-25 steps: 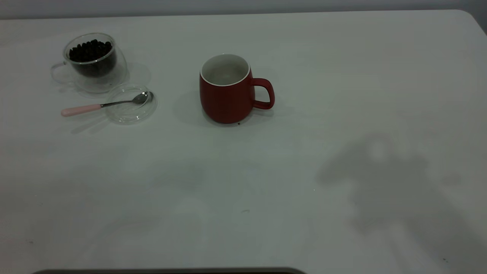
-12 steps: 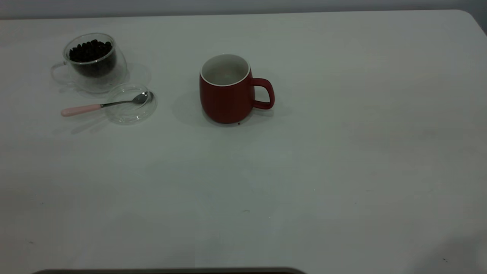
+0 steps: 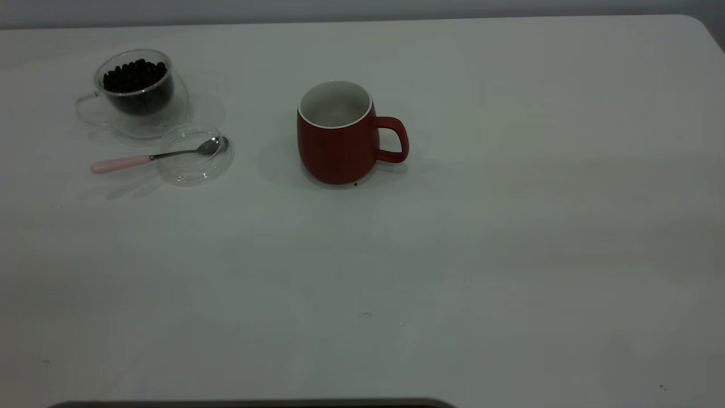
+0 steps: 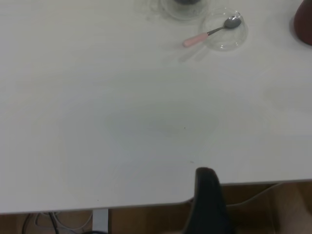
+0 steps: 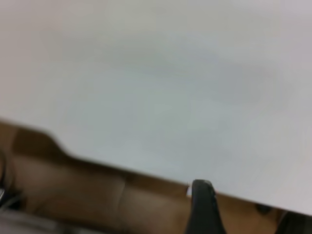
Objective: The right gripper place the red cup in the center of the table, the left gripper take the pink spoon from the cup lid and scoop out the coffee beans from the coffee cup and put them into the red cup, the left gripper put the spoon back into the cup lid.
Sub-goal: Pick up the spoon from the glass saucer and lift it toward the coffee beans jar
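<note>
The red cup (image 3: 340,136) stands upright near the middle of the table (image 3: 510,238), handle to the right, white inside showing no beans. At the far left the clear coffee cup (image 3: 139,93) holds the coffee beans (image 3: 135,73). Just in front of it lies the cup lid (image 3: 195,157), with the pink spoon (image 3: 153,157) resting bowl-in and handle sticking out left. No gripper shows in the exterior view. The left gripper (image 4: 207,204) hangs by the table's near edge, far from the spoon (image 4: 209,33) and lid (image 4: 225,33). The right gripper (image 5: 202,207) hovers at the same edge, farther right.
Broad bare white tabletop lies in front of and to the right of the red cup. A dark strip (image 3: 249,403) runs along the bottom edge of the exterior view. Brown floor (image 4: 263,209) and cables show below the table edge in the wrist views.
A large shadow on the right part of the table has slid off towards the near right corner and vanished. The cups, lid and spoon have not moved.
</note>
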